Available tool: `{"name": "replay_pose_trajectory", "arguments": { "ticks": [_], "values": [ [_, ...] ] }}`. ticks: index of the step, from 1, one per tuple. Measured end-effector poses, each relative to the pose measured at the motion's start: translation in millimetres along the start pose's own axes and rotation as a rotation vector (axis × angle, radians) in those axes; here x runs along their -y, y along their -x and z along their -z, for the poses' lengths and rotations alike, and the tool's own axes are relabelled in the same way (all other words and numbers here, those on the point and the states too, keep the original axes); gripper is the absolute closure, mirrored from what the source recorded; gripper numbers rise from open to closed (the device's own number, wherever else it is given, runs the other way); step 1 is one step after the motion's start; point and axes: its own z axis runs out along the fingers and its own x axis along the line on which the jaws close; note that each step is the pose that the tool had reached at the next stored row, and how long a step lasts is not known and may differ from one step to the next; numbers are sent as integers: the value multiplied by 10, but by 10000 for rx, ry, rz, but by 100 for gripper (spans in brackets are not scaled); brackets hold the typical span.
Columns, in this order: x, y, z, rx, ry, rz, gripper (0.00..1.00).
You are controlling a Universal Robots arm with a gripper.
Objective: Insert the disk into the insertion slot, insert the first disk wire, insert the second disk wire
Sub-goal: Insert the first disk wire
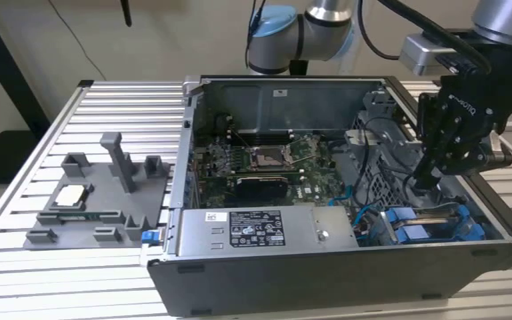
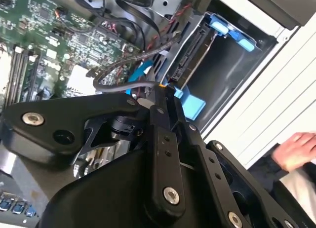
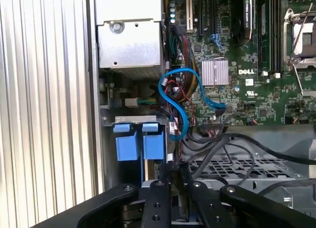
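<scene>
In the second wrist view the gripper (image 2: 160, 90) is almost closed and pinches a grey wire (image 2: 116, 80) just beside the disk (image 2: 193, 53); a person's hand (image 2: 296, 149) is near. In the exterior view the insertion slot (image 1: 439, 223) holds the disk, at that view's near right in the computer case (image 1: 327, 273), which stands on a slatted metal table (image 1: 25, 267).

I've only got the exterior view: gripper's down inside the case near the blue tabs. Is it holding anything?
Observer: Yes, in the second wrist view the gripper is shut on the end of a dark wire.
Operator: And what it plugs into?
Observer: The disk has its connector strip facing the gripper, and it looks bare.
Operator: Anything else close by?
Observer: A person's hand is just outside the case.
</scene>
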Motion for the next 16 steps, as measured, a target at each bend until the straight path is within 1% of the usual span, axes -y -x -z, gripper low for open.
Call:
{"name": "replay_pose_trajectory", "arguments": {
  "ticks": [2,7,8,10,11,12,13,14,16],
  "values": [
    [1,-3,-8,-88,-5,-3,81],
    [4,-9,-32,-268,-34,-5,81],
    [5,-10,-39,-287,-43,-5,81],
    [7,-13,-55,-288,-62,-8,81],
    [8,-15,-61,-276,-67,-10,81],
    [10,-18,-66,-224,-70,-9,81],
    [13,-21,-69,-133,-70,-8,81],
    [18,-27,-70,-16,-66,-5,81],
    [29,-41,-73,255,-53,-2,81]
  ]
}}
